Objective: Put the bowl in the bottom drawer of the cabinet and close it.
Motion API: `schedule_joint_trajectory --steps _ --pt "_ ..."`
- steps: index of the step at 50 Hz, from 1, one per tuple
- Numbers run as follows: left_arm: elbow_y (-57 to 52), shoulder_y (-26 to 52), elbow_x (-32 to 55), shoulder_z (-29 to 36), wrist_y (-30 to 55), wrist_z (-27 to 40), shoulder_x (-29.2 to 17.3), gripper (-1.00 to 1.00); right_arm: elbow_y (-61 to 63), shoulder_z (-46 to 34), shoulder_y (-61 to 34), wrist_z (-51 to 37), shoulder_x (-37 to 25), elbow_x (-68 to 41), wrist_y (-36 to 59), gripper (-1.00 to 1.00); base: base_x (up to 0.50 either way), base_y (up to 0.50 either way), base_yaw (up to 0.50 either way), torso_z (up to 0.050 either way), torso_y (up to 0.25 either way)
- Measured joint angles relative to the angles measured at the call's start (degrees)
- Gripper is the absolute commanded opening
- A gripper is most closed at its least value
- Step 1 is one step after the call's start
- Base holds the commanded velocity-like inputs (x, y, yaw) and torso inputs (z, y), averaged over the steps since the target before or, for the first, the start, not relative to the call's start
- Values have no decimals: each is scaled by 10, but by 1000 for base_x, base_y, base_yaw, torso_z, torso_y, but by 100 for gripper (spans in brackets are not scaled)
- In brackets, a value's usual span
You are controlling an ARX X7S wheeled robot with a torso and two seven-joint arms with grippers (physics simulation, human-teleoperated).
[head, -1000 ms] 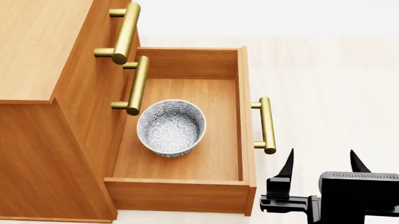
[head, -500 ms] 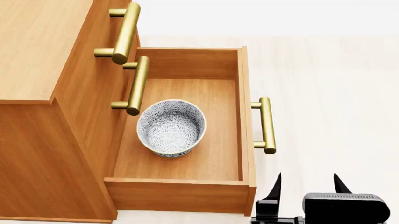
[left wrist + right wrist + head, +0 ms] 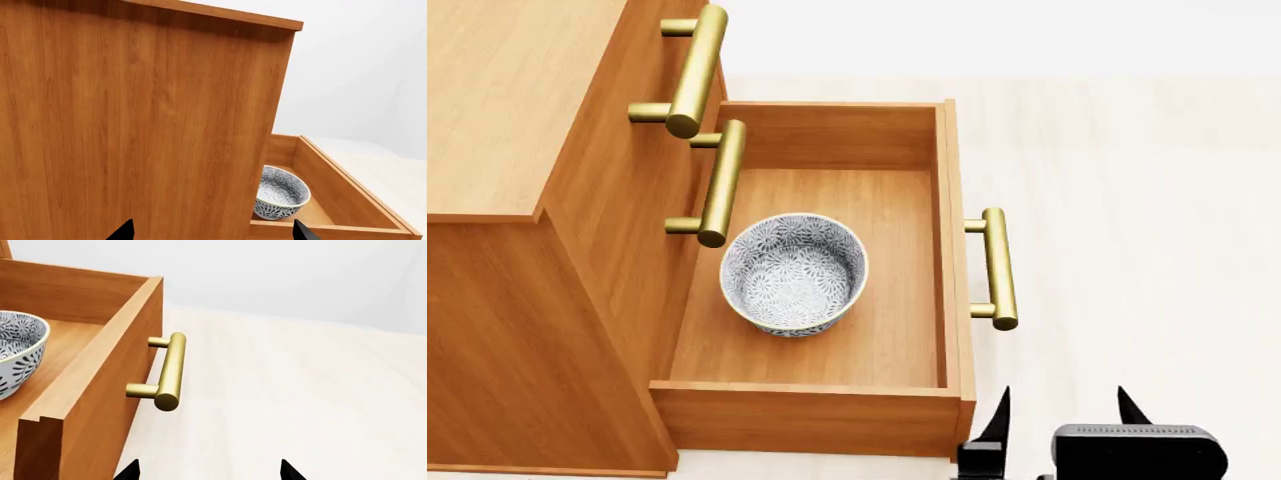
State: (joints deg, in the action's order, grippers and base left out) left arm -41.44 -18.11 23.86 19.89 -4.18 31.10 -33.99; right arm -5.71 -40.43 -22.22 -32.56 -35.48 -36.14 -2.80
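The bowl (image 3: 794,272) sits in the open bottom drawer (image 3: 950,250); right claw (image 3: 1064,412) spread.

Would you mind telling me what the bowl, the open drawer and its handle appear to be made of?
The bowl looks like glazed ceramic: white with a fine grey-blue floral print inside and out. The drawer looks like orange-brown wood with a smooth finish, its grain lines showing; it could be veneer. The handle looks like brushed brass, a golden bar with a soft metallic sheen. All are simulator renders, so these are looks only.

Your right gripper (image 3: 1062,410) sits low at the head view's bottom edge, fingers pointing up, spread apart and empty. Your left gripper (image 3: 210,229) shows only two parted fingertips.
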Motion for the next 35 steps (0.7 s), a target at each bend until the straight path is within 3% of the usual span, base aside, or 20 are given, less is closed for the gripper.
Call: schedule_joint_trajectory --steps 35 --pt "3 2 1 2 -4 1 -2 100 -35 -12 -25 23 41 14 1 100 0 0 0 0 0"
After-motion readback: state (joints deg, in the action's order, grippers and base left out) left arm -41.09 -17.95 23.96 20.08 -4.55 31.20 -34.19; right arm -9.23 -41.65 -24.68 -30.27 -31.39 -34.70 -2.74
